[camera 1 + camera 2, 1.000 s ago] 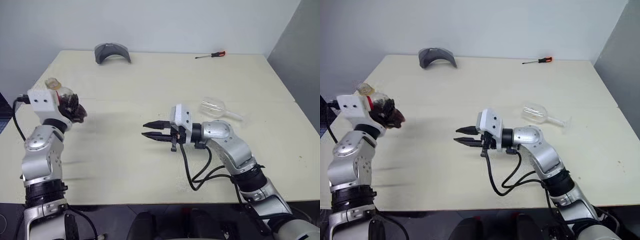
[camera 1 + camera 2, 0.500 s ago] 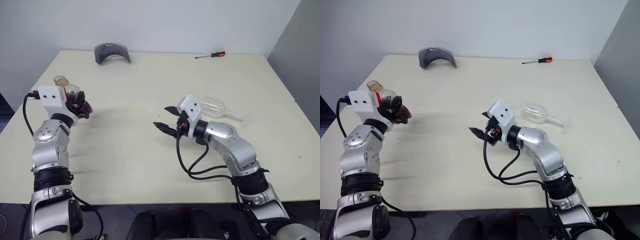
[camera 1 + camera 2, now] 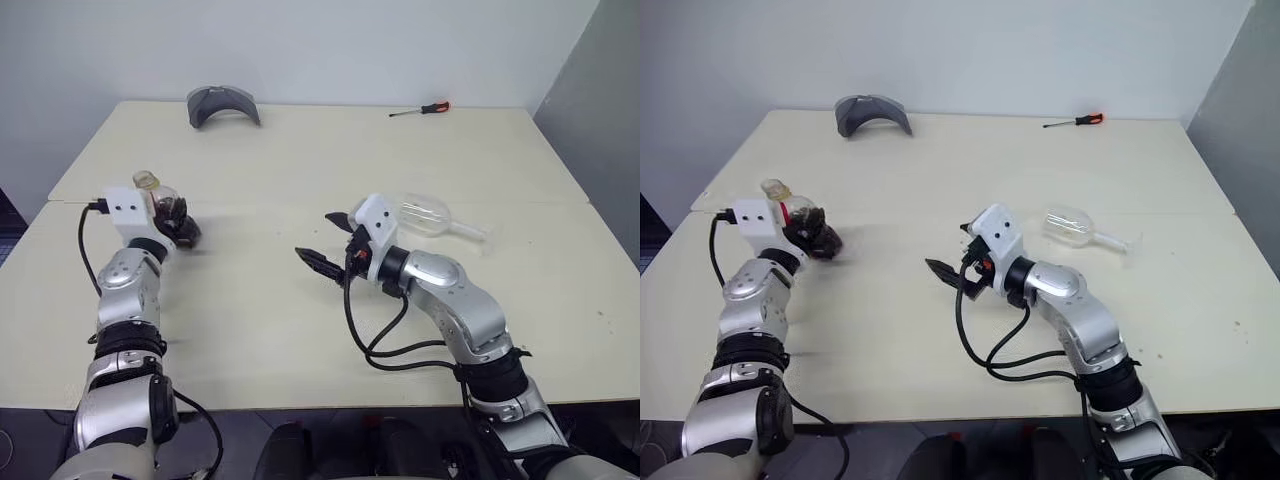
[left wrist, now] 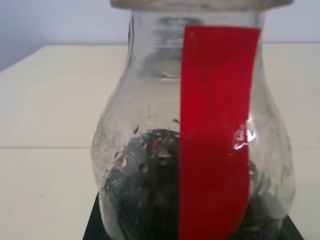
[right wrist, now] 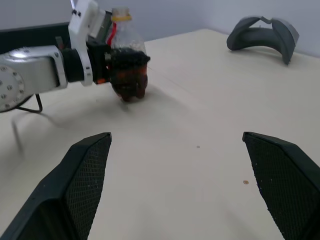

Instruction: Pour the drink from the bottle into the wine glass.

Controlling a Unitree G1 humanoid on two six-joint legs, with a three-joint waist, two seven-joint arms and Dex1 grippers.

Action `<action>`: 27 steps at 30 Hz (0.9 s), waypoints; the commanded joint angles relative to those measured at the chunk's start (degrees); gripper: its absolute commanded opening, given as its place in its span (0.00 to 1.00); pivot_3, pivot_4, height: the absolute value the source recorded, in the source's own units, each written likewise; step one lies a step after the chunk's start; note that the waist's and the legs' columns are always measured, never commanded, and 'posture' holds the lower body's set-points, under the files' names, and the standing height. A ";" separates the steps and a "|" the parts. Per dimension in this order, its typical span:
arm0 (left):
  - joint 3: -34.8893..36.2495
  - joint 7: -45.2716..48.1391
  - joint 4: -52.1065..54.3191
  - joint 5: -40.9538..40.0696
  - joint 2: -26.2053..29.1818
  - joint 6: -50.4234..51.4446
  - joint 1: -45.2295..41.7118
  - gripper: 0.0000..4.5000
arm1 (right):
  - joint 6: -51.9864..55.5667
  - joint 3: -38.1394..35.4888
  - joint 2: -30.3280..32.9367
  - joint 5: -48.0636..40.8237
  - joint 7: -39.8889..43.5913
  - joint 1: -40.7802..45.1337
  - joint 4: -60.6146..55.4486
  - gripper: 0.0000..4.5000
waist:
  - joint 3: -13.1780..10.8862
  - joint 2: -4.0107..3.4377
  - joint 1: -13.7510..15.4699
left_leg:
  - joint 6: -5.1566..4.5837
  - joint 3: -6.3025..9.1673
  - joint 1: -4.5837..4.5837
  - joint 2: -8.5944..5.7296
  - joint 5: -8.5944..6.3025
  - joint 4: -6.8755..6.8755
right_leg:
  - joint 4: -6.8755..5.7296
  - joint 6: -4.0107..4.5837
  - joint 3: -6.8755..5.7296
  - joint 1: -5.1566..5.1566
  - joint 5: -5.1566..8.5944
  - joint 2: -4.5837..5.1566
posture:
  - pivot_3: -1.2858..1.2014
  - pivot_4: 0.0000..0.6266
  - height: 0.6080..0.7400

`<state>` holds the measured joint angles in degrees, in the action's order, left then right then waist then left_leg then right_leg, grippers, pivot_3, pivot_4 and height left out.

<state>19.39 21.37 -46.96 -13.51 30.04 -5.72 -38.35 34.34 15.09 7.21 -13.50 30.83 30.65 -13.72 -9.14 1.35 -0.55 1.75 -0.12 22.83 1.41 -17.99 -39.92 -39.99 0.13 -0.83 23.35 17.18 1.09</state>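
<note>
- Bottle (image 3: 800, 222) clamped upright in left gripper (image 3: 812, 233), cap off, drink (image 5: 129, 80) inside.
- Right gripper (image 3: 325, 238) jaws wide, empty.
- Wine glass (image 3: 428, 215) lying on tabletop (image 3: 300, 160); nothing poured.

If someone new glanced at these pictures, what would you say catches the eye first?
Probably the wine glass, which lies on its side on the table just beyond the right gripper, whose fingers are spread wide. Next comes the bottle of dark drink, clamped upright in the left gripper near the table's left edge. At the far edge lie a red-handled screwdriver and a grey curved part.
</note>
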 commanded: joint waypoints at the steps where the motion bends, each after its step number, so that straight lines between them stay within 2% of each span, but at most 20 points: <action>1: -0.04 -0.53 -0.72 0.31 -0.35 -2.63 -1.49 0.32 | -1.58 -0.73 -1.39 -1.01 -0.58 0.63 -1.13 0.99 | 0.00 0.00 -0.02 | 0.00 0.01 -0.01 0.00 0.00 0.00 | -0.01 0.00 0.00 0.00 0.00 0.00 | 0.52 0.24 1.00; 11: 0.25 0.89 -0.50 -0.76 -0.89 -2.31 0.27 0.32 | -2.31 -0.74 -1.37 -0.75 -0.93 1.31 -0.23 0.99 | 0.01 0.01 -0.03 | 0.01 0.00 -0.01 0.00 0.00 -0.01 | -0.03 0.00 0.00 0.00 0.00 0.00 | 0.52 0.24 1.00; 12: 0.37 1.32 0.03 -1.11 -0.89 -1.99 0.59 0.44 | -2.52 -0.67 -1.29 -0.70 -0.84 1.40 -0.06 1.00 | 0.01 0.01 -0.03 | 0.00 0.00 -0.01 -0.01 0.00 -0.01 | -0.03 0.00 0.01 0.00 0.00 0.01 | 0.52 0.24 1.00; 20: 1.14 0.21 7.94 -2.09 -0.14 1.27 4.80 0.96 | -3.56 -0.98 -1.44 -0.90 -0.59 2.37 1.30 1.00 | 0.01 0.01 -0.68 | 0.01 0.02 -0.01 0.02 0.00 0.00 | -0.04 0.00 0.00 0.00 0.00 0.00 | 0.52 0.24 1.00; 21: 1.34 -0.25 9.82 -2.33 -0.29 1.99 5.93 0.99 | -3.74 -0.96 -1.50 -0.87 -0.61 2.43 1.47 1.00 | 0.01 0.00 -0.86 | 0.01 0.01 -0.01 0.02 0.00 0.00 | -0.04 0.00 0.00 0.00 0.00 0.00 | 0.52 0.24 1.00; 27: 1.94 -3.47 22.15 -3.39 -1.44 7.84 13.56 0.99 | -4.41 -0.85 -1.88 -1.03 -0.68 2.67 1.97 1.00 | 0.01 0.01 -1.09 | 0.01 0.02 -0.02 0.04 0.00 0.03 | -0.04 0.00 0.02 0.01 0.00 0.00 | 0.52 0.24 1.00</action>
<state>20.25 18.96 -29.45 -15.87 28.61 1.00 -25.56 31.50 14.78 5.77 -14.13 29.96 32.23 -10.72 -9.13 1.35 -1.64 1.76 -0.11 22.81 1.45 -17.99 -39.89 -40.02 0.13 -0.81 23.36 17.18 1.10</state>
